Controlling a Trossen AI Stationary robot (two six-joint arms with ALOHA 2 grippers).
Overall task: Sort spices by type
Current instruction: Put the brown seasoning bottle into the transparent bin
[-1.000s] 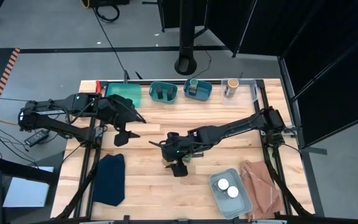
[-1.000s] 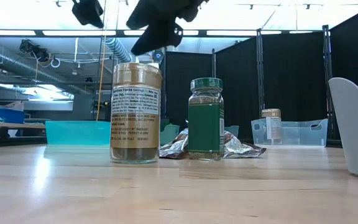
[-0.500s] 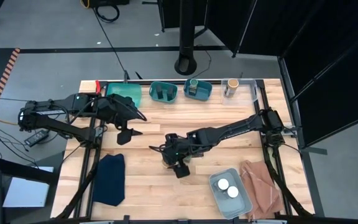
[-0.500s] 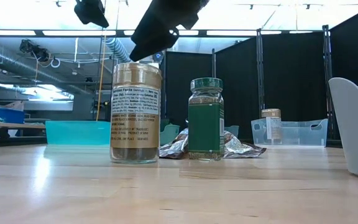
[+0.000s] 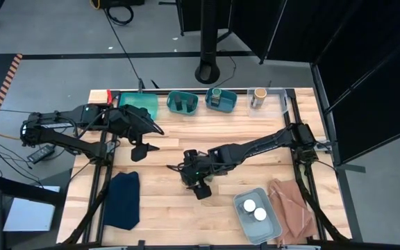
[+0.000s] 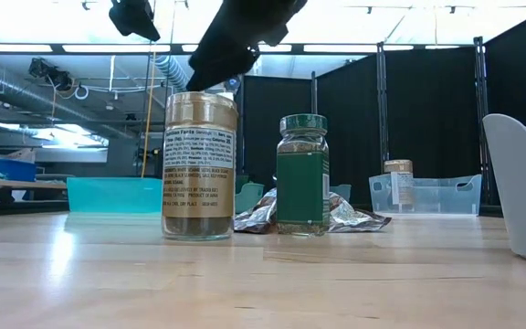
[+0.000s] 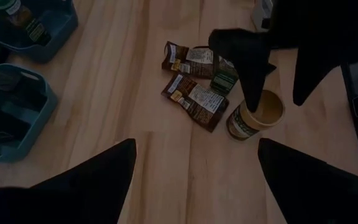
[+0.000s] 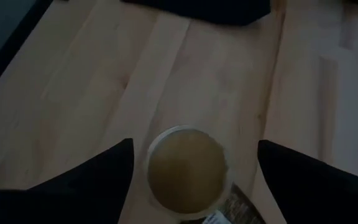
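Your right hand has slid over the tan-topped jar standing mid-tabletop beside the packets, fingers spread and holding nothing, so the grasp looks imminent; your left hand waits released.

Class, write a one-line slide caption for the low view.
Tan-lidded spice jar and green-lidded jar stand apart on the table, foil packets behind, right gripper open above the tan lid.
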